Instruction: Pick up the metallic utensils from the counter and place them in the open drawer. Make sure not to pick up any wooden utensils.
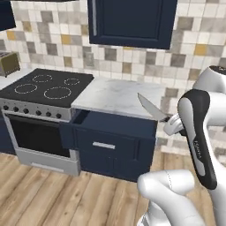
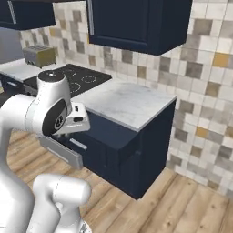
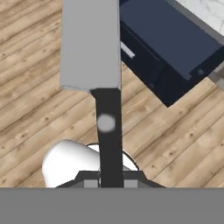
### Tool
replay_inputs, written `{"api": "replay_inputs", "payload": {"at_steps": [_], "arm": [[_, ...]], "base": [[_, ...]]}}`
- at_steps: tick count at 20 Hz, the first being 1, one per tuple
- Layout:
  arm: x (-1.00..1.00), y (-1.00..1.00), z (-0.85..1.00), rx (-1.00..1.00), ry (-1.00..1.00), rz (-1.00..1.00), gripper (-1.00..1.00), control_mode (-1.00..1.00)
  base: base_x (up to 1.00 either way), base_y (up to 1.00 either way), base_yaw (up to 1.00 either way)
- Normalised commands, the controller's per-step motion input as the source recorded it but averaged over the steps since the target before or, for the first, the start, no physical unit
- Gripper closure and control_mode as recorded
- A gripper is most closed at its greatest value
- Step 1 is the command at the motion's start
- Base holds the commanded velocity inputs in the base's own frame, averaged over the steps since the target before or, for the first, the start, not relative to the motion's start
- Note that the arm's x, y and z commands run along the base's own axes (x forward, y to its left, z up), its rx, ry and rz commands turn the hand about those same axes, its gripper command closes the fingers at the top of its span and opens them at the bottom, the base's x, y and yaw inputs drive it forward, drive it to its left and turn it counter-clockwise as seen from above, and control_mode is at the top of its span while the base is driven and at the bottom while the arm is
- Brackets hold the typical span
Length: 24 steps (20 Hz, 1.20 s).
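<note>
The claw (image 3: 110,177) is clamped on the black handle of the kitchen knife (image 1: 151,108), and the silver blade sticks straight out ahead of it, raised in the air off the tabletop (image 1: 119,95). In the left base view the blade tip points up and away from the claw, across the front right edge of the marble slab. Seen from the hand, the open drawer (image 3: 168,41) lies beyond the claw and off to its right, lower down, with wooden floor (image 3: 35,109) directly below the knife.
</note>
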Motion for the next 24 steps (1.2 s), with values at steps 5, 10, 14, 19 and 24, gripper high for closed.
{"api": "replay_inputs", "payload": {"at_steps": [5, 10, 14, 19, 24], "arm": [[0.00, 0.00, 0.00, 0.00, 0.00, 0.00, 1.00, 1.00], [0.00, 0.00, 0.00, 0.00, 0.00, 0.00, 1.00, 1.00], [0.00, 0.00, 0.00, 0.00, 0.00, 0.00, 1.00, 1.00], [0.00, 0.00, 0.00, 0.00, 0.00, 0.00, 1.00, 1.00], [0.00, 0.00, 0.00, 0.00, 0.00, 0.00, 1.00, 1.00]], "base": [[-0.09, -0.70, 0.59], [0.34, -0.99, 0.56], [0.73, -0.85, 0.37], [-0.02, -0.66, 0.26], [-0.08, -0.41, 0.37]]}}
